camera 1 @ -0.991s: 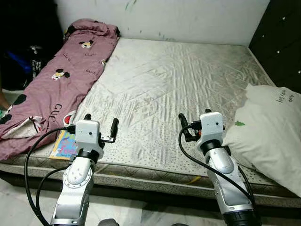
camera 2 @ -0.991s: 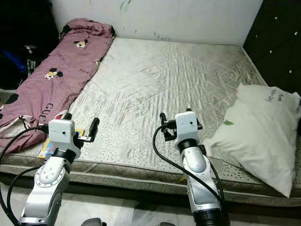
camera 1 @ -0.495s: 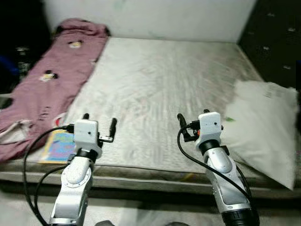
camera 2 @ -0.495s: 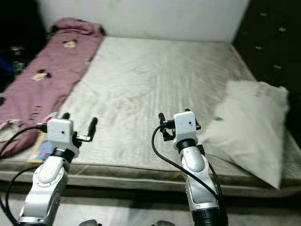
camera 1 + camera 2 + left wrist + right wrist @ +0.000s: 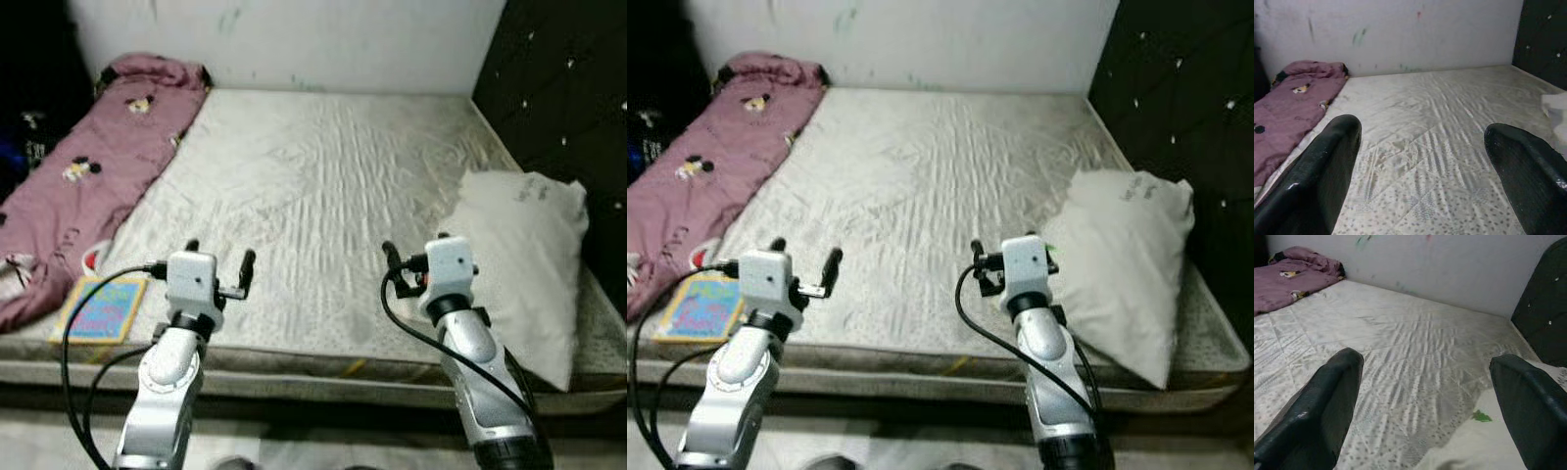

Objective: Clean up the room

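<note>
1. Lying along the left edge of the mattress (image 5: 323, 186), a pink blanket (image 5: 73, 166) printed with cartoon mice runs from the wall (image 5: 294, 39) down toward the near corner.
2. Just below the blanket's near end, a colourful book (image 5: 100, 308) rests flat on the mattress corner, close to the front edge.
3. The left gripper (image 5: 217, 266) is raised over the front edge of the mattress, just right of the book, its two black fingers (image 5: 1312, 181) spread wide with nothing between them.
4. The right gripper (image 5: 416, 259) is raised at about the same height, well apart from the left one, fingers (image 5: 1322, 406) likewise wide apart and empty.
5. A white pillow (image 5: 524, 255) lies just beside the right gripper, on the right side of the mattress, its near corner reaching the front edge.
6. A dark tufted headboard (image 5: 558, 88) stands along the right edge, behind the pillow.
</note>
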### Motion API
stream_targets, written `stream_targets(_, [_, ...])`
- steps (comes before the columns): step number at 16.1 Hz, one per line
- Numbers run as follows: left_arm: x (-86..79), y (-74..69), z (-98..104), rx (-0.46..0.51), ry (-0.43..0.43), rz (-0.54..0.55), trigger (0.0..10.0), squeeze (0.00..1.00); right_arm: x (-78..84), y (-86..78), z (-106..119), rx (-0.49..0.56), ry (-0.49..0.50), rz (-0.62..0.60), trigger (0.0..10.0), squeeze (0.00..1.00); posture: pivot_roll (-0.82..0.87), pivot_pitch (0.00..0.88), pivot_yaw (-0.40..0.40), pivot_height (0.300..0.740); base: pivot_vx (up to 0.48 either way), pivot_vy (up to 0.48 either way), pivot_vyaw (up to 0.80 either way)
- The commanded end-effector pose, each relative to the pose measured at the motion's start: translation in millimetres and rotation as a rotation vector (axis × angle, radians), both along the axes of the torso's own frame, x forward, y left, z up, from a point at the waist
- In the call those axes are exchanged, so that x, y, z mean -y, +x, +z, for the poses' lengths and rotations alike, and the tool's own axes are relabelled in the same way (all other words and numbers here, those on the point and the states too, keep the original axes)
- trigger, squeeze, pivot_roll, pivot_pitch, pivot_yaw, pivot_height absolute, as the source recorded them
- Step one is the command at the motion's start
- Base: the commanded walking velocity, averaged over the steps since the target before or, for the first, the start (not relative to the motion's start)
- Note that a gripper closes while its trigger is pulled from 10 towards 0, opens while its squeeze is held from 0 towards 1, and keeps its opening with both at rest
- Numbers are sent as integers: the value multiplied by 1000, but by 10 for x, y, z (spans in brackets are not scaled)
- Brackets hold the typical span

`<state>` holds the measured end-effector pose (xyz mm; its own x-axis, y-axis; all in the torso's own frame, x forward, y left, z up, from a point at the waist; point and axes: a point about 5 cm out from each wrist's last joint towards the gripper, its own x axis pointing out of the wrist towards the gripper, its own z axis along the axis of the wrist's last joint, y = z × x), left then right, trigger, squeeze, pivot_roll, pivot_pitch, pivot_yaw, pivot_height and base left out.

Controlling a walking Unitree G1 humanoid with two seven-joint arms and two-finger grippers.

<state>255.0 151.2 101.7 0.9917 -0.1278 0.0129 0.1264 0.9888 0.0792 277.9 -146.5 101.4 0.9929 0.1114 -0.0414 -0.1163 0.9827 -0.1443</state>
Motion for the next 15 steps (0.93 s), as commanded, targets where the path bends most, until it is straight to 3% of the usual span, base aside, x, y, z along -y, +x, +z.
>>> stream_targets(1, [-40,5,12,5,11,11,10000,0,-59,19,43,12,6,13,10000,0,11,0,-15,740,0,-356,0])
stream_targets(3, [-38,6,11,5,10,12,10000,0,-58,20,40,11,4,15,10000,0,11,0,-17,740,0,-358,0])
stream_targets(8, [-36,1,26,17,-28,4,10000,0,-57,23,35,8,1,18,10000,0,10,0,-15,740,0,0,0])
stream_targets(15, [-30,5,35,25,-28,-17,10000,0,-67,30,32,9,3,13,10000,0,8,0,-10,740,325,0,0])
